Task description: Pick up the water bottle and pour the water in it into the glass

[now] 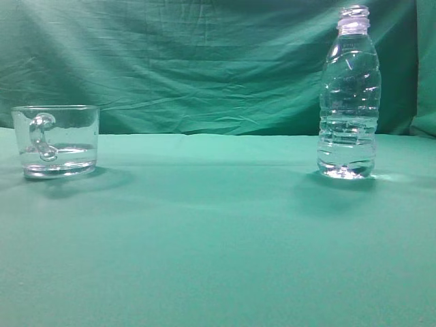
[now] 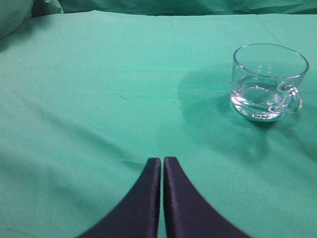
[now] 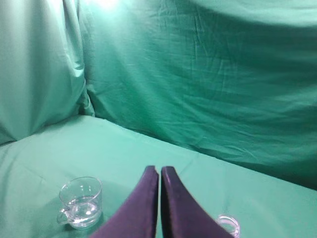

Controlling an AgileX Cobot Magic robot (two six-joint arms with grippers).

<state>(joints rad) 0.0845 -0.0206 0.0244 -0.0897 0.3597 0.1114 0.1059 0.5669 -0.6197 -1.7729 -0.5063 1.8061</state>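
The water bottle (image 1: 348, 95) stands upright and uncapped at the right of the exterior view, with water (image 1: 347, 146) filling about its lower third. Only its open mouth (image 3: 228, 224) shows in the right wrist view. The glass (image 1: 56, 140) stands at the left, handle toward the camera, with a little water at its bottom; it also shows in the left wrist view (image 2: 267, 82) and the right wrist view (image 3: 80, 202). My left gripper (image 2: 162, 159) is shut and empty over bare cloth. My right gripper (image 3: 159, 169) is shut and empty, high above the table. Neither gripper shows in the exterior view.
A green cloth covers the table (image 1: 218, 231) and hangs as a backdrop (image 1: 191, 61) behind and at the sides. Open cloth lies between the glass and the bottle.
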